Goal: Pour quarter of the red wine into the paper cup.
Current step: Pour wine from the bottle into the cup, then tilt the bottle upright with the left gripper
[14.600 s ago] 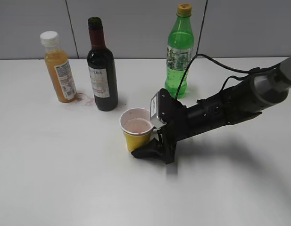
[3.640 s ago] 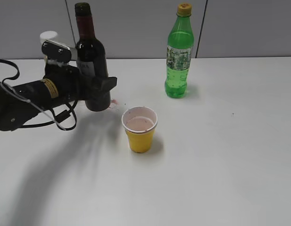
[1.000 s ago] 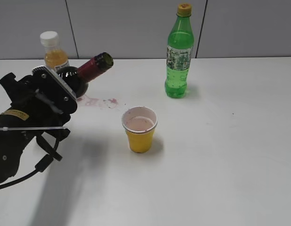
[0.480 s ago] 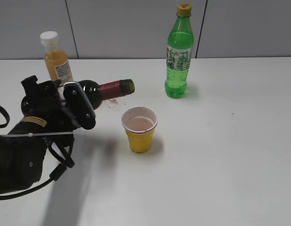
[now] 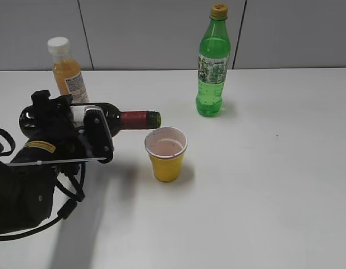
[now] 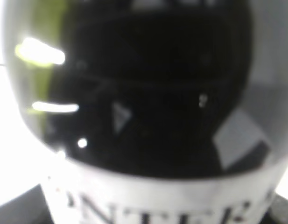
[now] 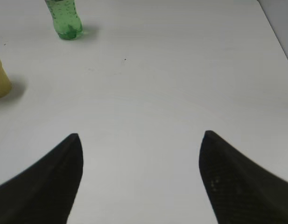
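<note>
My left gripper (image 5: 77, 131) is shut on the red wine bottle (image 5: 128, 119), a dark glass bottle with a dark red neck. It lies about level in the air, mouth pointing right, just above the left rim of the paper cup (image 5: 165, 160). The cup is yellow with a white rim and holds pinkish liquid. The left wrist view is filled by the bottle's dark body and white label (image 6: 148, 196). My right gripper (image 7: 141, 135) is open and empty over bare table; the cup's edge shows in the right wrist view (image 7: 0, 79).
An orange juice bottle (image 5: 68, 73) with a white cap stands at the back left. A green soda bottle (image 5: 212, 67) with a yellow cap stands at the back, also in the right wrist view (image 7: 64, 18). A grey wall runs behind the white table (image 5: 262, 185).
The left gripper lifted the wine bottle, tipped it from upright to about level, and moved its mouth right to the cup's rim. The right arm left the exterior view.
</note>
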